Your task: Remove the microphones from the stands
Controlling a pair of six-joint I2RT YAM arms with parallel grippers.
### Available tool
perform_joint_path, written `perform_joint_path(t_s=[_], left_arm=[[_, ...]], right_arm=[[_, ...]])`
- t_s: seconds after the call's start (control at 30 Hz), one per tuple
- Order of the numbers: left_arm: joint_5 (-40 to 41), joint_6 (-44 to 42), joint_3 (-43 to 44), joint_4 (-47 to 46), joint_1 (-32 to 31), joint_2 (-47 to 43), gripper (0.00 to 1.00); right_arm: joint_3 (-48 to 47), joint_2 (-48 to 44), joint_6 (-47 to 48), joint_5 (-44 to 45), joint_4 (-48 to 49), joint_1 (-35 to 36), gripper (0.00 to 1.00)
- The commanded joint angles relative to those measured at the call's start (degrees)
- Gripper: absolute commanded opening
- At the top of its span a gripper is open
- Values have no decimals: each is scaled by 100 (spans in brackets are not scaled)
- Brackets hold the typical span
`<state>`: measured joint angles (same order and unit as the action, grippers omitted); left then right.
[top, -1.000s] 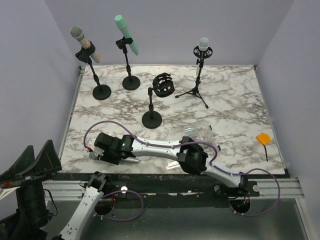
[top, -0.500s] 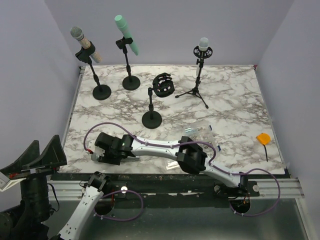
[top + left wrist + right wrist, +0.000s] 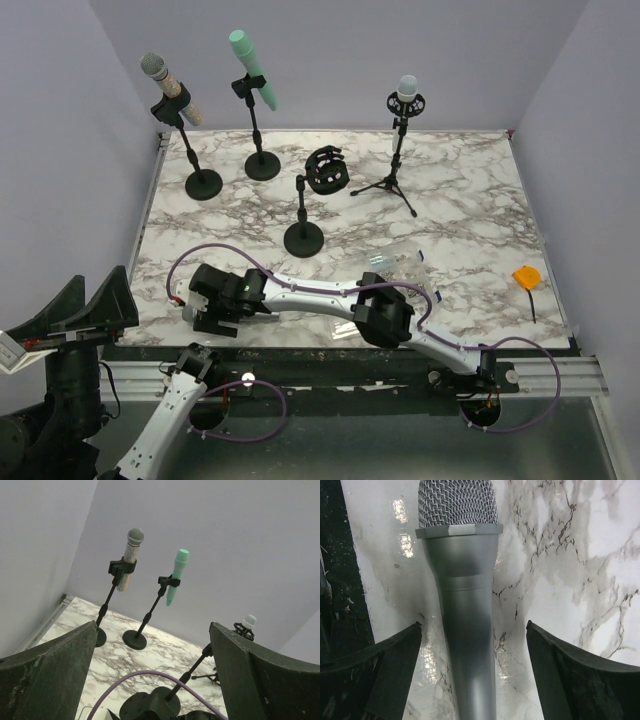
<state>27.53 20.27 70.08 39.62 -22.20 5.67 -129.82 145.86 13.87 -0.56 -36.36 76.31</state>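
Looking for the silver microphone (image 3: 462, 580), where is it?

Lying flat on the marble table (image 3: 470, 200) near the front left corner, off every stand, its mesh head at the far end from the right wrist camera. From above, the arm covers most of it.

And the right gripper (image 3: 471, 627)?

Directly over it, jaws spread wide. One finger stands on each side of the barrel with bare marble showing in both gaps, so it grasps nothing.

What about the left gripper (image 3: 88, 300)?

Off the table, beyond the front left corner. Its jaws are also wide apart and empty, and it faces the stands and the back wall.

What stands at the back?

At the back left, a glittery microphone (image 3: 170, 92) and a mint-green microphone (image 3: 250, 62) sit clipped on round-base stands. A small grey-capped microphone (image 3: 407, 88) sits on a tripod at the back, right of centre. Nearer the middle is a black shock-mount stand (image 3: 325, 172) on a round base
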Motion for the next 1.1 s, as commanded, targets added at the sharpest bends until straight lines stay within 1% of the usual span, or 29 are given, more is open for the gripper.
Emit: perform_joint_path(t_s=[0.0,0.03,0.07,0.1,0.17,0.3,0.4,0.53,0.6,0.63,0.7,0.77,0.83,0.93,1.0,1.07], left_arm=[[-177,64,32,125,14,124,91],[-181,69,18,127,18,114,91],[-178,73,10,133,14,105,91],[-188,82,-6,134,16,108,91],[-203,91,-12,126,19,108,91],[-260,116,-30,108,17,135,91],[-367,141,-48,106,15,169,91],[-477,226,-146,91,14,213,92],[-588,294,-217,64,14,245,92],[-645,339,-253,51,14,280,92],[-820,421,-347,21,17,354,92],[-1047,504,-443,16,16,484,92],[-1325,627,-532,65,14,692,92],[-1815,917,-737,61,17,1110,93],[-2213,1106,-920,-37,19,1423,93],[-2656,1229,-1034,-171,19,1824,93]], right_arm=[[-42,89,-40,-108,-272,41,89],[-35,22,-58,-88,-239,36,92],[-22,-39,-88,-36,-204,40,99],[-26,-122,-117,3,-173,37,100],[-82,-297,-213,28,-153,29,100],[-188,-739,-451,490,-91,-18,100],[-42,-1270,-730,618,-6,-118,100],[821,-2350,-1109,782,463,-283,100],[1298,-2881,-1363,884,651,-476,100],[1539,-3157,-1690,971,719,-598,100],[2040,-3734,-2227,906,817,-1018,100],[2640,-4388,-2619,552,1018,-1540,100],[3184,-5108,-2773,364,1207,-1826,100],[3800,-6027,-2846,582,1383,-1935,100],[4015,-6428,-3162,877,1347,-2155,100],[4197,-6725,-3458,630,1341,-2568,100]])
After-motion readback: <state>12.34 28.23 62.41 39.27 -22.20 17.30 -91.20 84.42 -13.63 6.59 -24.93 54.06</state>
